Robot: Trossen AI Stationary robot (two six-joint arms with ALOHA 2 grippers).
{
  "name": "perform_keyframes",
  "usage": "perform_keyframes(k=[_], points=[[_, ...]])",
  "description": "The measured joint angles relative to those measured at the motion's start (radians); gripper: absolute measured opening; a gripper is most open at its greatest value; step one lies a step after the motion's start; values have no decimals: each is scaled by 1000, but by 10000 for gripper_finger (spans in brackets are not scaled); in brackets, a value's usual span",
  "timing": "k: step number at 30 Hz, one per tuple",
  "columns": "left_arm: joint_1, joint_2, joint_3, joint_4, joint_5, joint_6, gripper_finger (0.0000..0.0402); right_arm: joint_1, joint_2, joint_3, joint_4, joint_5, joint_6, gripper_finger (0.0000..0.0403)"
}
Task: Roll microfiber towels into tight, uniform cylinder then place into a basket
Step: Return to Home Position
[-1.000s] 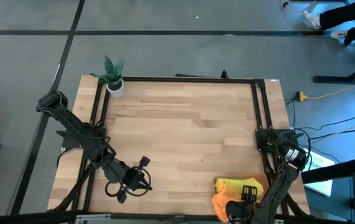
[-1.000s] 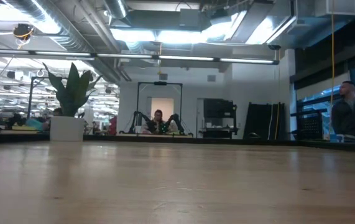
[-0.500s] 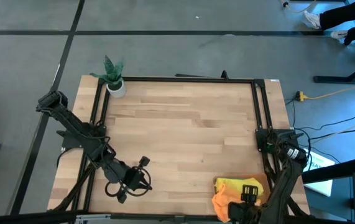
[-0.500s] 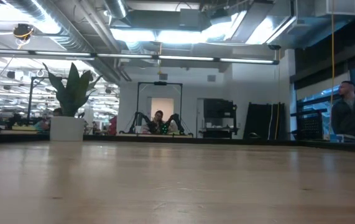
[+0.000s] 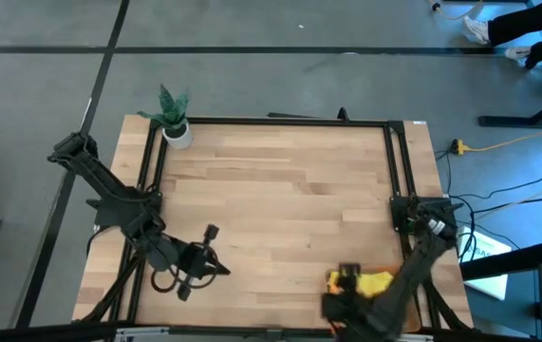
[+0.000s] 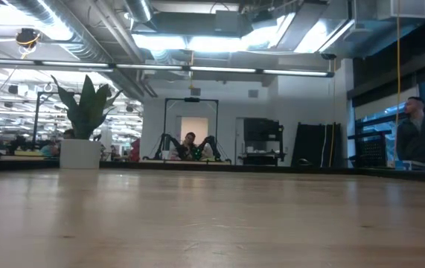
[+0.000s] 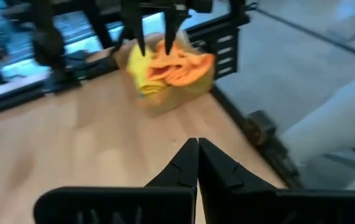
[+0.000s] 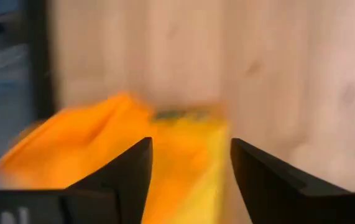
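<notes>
We log: soft orange and yellow microfiber towels (image 7: 180, 65), heaped in the shallow translucent orange-brown basket (image 7: 168, 102); the right gripper (image 7: 154, 37) just above the basket, fingers wide, empty; the left gripper (image 7: 197, 149) well apart from the basket, fingers pressed together. We judge the right arm nearer.

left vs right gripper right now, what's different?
Fingers: the left gripper has its fingers pressed together, while the right gripper has its fingers apart.
Place: the left gripper is over bare table on the left side. The right gripper hangs by the orange towel and yellow towel near the table's right edge.
Shared: neither holds anything.
</notes>
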Motion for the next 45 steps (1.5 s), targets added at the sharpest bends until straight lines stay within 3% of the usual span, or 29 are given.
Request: perform_keyframes(k=[5,12,20,24,31,35,39,45], points=[[6,-100,0,-150,-90,1,0,-73,-24,9,-2,122,-141,142],[60,-239,0,-298,-104,23,0,-183,-165,4,-3,348,-324,12],[123,-343,-66,-367,-104,57,0,-266,-449,-81,44,321,-421,4],[136,-480,-199,-276,-103,72,0,-268,-641,-324,238,277,-448,5],[177,-800,-411,-112,-105,100,0,-274,-996,-845,783,123,-591,2],[213,-955,-500,-70,-99,99,0,-278,-1172,-1128,1100,95,-713,2],[230,-1089,-578,-10,-71,105,0,-308,-1322,-1379,1371,-28,-784,2],[251,-1227,-682,-17,-70,115,0,-355,-1509,-1675,1577,-77,-796,1]])
